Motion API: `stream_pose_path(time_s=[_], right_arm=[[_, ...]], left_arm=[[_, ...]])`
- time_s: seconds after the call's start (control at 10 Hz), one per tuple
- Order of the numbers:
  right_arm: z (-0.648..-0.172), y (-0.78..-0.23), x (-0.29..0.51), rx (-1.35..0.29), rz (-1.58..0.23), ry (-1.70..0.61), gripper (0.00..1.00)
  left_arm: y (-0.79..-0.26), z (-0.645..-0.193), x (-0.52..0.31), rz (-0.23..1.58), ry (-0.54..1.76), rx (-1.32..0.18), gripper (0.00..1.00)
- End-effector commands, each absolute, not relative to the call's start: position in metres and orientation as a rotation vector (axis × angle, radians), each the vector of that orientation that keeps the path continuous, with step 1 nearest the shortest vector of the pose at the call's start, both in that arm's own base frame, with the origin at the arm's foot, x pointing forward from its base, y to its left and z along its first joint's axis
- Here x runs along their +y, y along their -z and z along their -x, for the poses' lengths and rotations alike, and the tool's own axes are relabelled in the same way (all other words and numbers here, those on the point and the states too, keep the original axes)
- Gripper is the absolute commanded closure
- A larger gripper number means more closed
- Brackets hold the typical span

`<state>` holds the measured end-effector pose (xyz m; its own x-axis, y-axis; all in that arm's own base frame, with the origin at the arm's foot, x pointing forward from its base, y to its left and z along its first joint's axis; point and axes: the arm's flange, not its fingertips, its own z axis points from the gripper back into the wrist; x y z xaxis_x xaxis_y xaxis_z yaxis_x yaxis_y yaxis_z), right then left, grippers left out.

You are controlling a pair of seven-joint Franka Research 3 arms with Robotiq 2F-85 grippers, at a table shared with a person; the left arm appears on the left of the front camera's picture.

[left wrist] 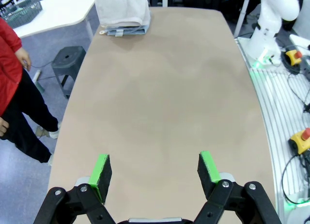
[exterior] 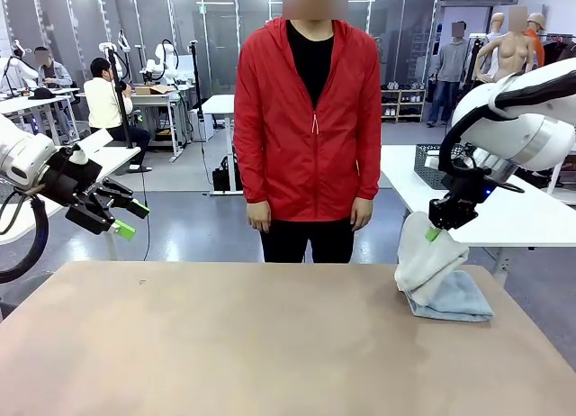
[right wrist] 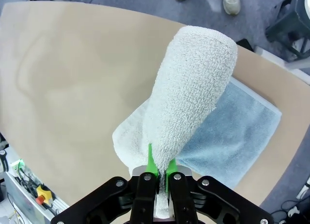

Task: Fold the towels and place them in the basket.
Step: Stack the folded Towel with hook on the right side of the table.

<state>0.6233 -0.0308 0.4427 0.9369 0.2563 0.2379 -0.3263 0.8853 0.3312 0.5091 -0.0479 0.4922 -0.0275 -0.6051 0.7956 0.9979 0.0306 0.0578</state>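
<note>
From the front, the right gripper (exterior: pixel 436 231) hung at about three o'clock over the table (exterior: pixel 225 344), its jaws pinched on the top edge of the cream-white towel (exterior: pixel 423 258). That towel draped down onto the folded light blue towel (exterior: pixel 454 299), which lay flat near the table's right edge. A dark basket (exterior: pixel 430 164) stood on a white table behind, at about two o'clock. The left gripper (exterior: pixel 126 220) was raised at nine o'clock, jaws spread and empty. A person in a red jacket (exterior: pixel 308 119) stood at twelve o'clock, arms down.

In the left wrist view, the left gripper's (left wrist: pixel 154 171) green pads (left wrist: pixel 101 169) stood wide apart above bare table, with the towels at eleven o'clock.

In the right wrist view, the right gripper (right wrist: pixel 159 171) clamped the cream-white towel (right wrist: pixel 193 88), which hung toward one o'clock over the light blue towel (right wrist: pixel 237 132).
</note>
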Motion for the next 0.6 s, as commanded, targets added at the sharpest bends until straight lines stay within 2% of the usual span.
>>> stream_pose_path(time_s=[0.0, 0.5], right_arm=[[-0.63, -0.431, -0.058, -0.213, -0.457, -0.352, 0.93], [-0.628, -0.398, -0.118, -0.184, -0.481, -0.355, 0.93]], left_arm=[[-0.495, -0.509, -0.048, 0.66, 1.448, -0.762, 0.1], [-0.495, -0.509, -0.048, 0.66, 1.448, -0.762, 0.1]])
